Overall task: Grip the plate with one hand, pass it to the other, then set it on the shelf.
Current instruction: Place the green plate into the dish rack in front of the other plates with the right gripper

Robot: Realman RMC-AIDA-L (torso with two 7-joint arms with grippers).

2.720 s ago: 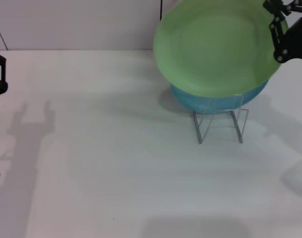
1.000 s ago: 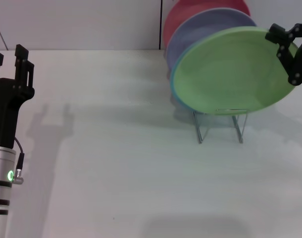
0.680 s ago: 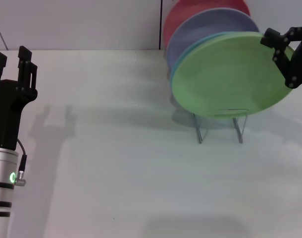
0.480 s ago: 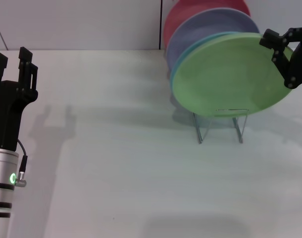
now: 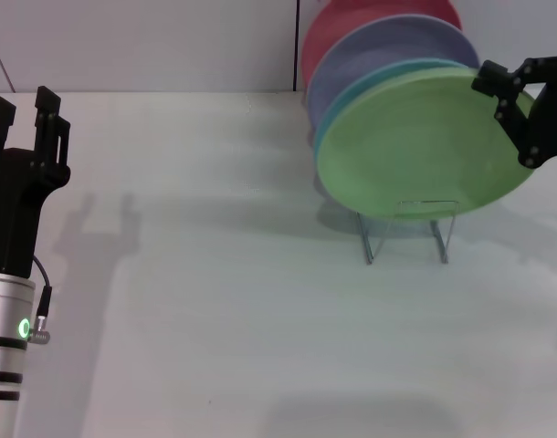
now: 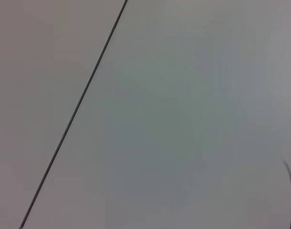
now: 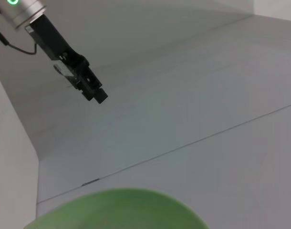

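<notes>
The green plate [image 5: 420,141] is pinched at its upper right rim by the right gripper [image 5: 507,87], tilted nearly on edge, its lower edge at the rack [image 5: 408,228] in front of the other plates. The left gripper [image 5: 23,114], fingers apart and empty, is parked well apart at far left, so the set-down falls to the right arm.

You have the light green plate [image 5: 420,146] held on edge at the front of the wire rack [image 5: 407,230], in front of the turquoise plate [image 5: 333,119], with lavender [image 5: 388,46] and red [image 5: 338,27] plates behind. Your right gripper [image 5: 498,87] sits at its upper right rim. Your left gripper [image 5: 23,114] waits far left above the desk [image 5: 215,301], fingers [image 5: 47,108] apart.
</notes>
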